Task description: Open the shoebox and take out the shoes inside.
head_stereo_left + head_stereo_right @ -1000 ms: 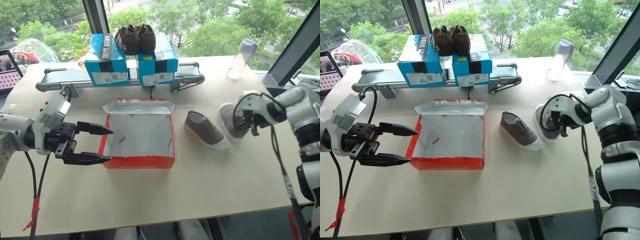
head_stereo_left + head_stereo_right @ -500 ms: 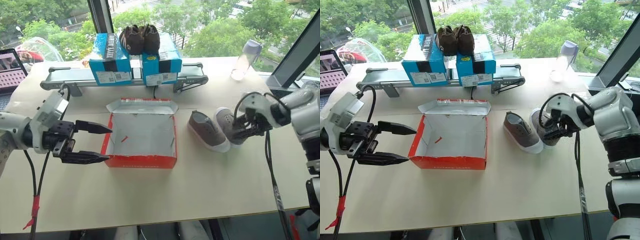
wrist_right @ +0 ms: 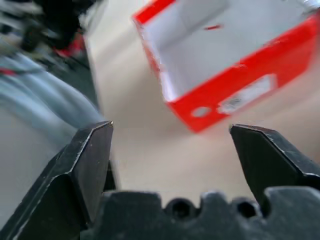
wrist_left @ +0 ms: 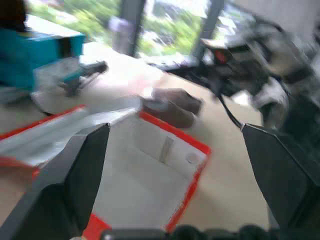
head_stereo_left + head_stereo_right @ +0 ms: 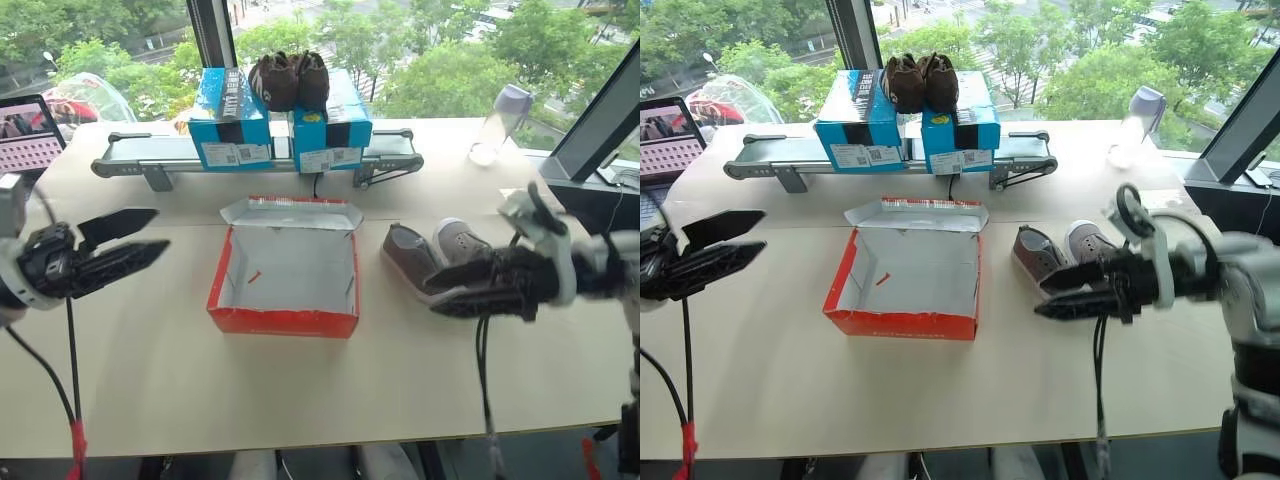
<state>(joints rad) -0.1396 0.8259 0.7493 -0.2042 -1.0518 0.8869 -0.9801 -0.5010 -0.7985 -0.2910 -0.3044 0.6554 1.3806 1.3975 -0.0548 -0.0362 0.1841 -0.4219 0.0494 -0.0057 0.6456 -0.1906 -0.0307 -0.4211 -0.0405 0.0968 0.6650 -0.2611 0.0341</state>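
Observation:
The red shoebox (image 5: 285, 318) stands open mid-table, its lid (image 5: 290, 212) folded back and its white inside bare. Both grey-brown shoes (image 5: 408, 255) (image 5: 462, 240) rest on the table just right of it, side by side. My right gripper (image 5: 430, 295) hovers in front of the shoes, pointing left toward the box, open with nothing in it; the right wrist view looks past its spread fingers (image 3: 92, 165) at the box (image 3: 220, 95). My left gripper (image 5: 160, 230) is open off the box's left side, well apart from it; its wrist view shows the box (image 4: 150, 170) and shoes (image 4: 172, 107).
At the back, two blue boxes (image 5: 235, 135) with a dark brown pair of shoes (image 5: 290, 78) on top sit on a small conveyor (image 5: 130, 165). A clear bottle (image 5: 497, 122) stands back right. A screen (image 5: 28, 132) is at the far left edge.
My right gripper has opened, let go of the right shoe and pulled back toward the table's front, turning to point left. My left gripper has swung left, away from the box.

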